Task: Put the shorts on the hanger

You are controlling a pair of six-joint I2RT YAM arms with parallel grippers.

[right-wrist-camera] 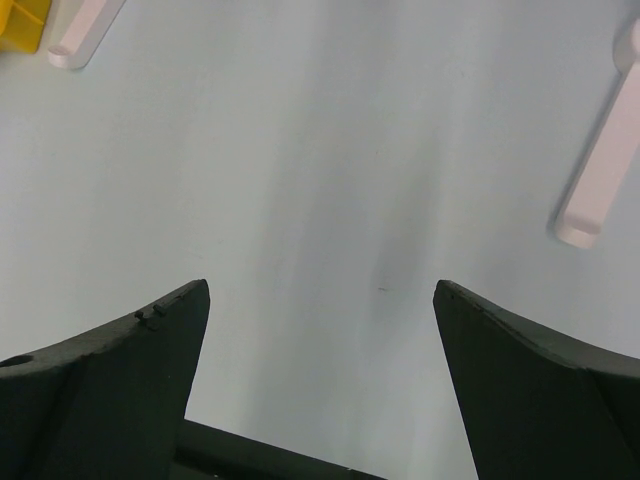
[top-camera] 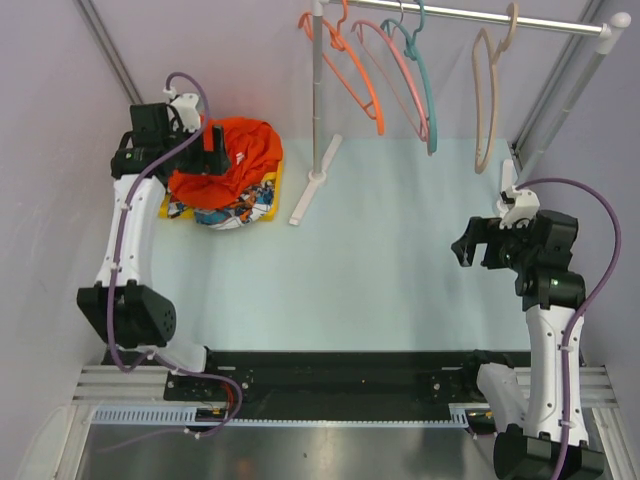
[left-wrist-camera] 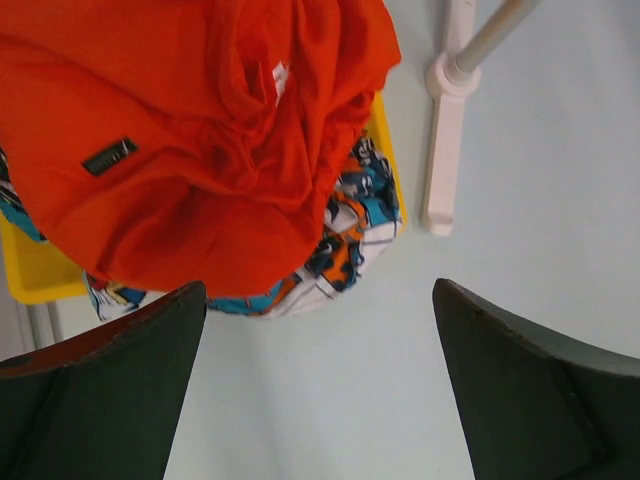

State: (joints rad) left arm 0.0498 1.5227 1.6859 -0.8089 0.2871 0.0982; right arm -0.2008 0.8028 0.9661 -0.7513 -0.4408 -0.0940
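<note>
At the far left, the left gripper (left-wrist-camera: 318, 290) is seen hovering over a pile of clothes, its two dark fingers (left-wrist-camera: 100, 390) spread wide apart and nothing held between them. On top of that pile the bright orange-red soft fabric shorts (top-camera: 245, 150) are bunched up, with a small dark label visible in the left wrist view. Beneath them a comic-print multicolour garment (left-wrist-camera: 345, 235) and a yellow item (left-wrist-camera: 40, 270) are partly covered. Just beside the pile, a white foot of the clothes rack (top-camera: 315, 180) is set on the pale blue table (top-camera: 380, 260). From the metal rail (top-camera: 480, 17) an orange hanger (top-camera: 355, 80), a pink hanger (top-camera: 395, 75) and a teal hanger (top-camera: 425, 90) are hung; well apart to their right, the beige thin-framed plastic hanger (top-camera: 490, 100) is hung alone. At the right, the right gripper (right-wrist-camera: 320, 285) is held fully open above bare table, empty.
</note>
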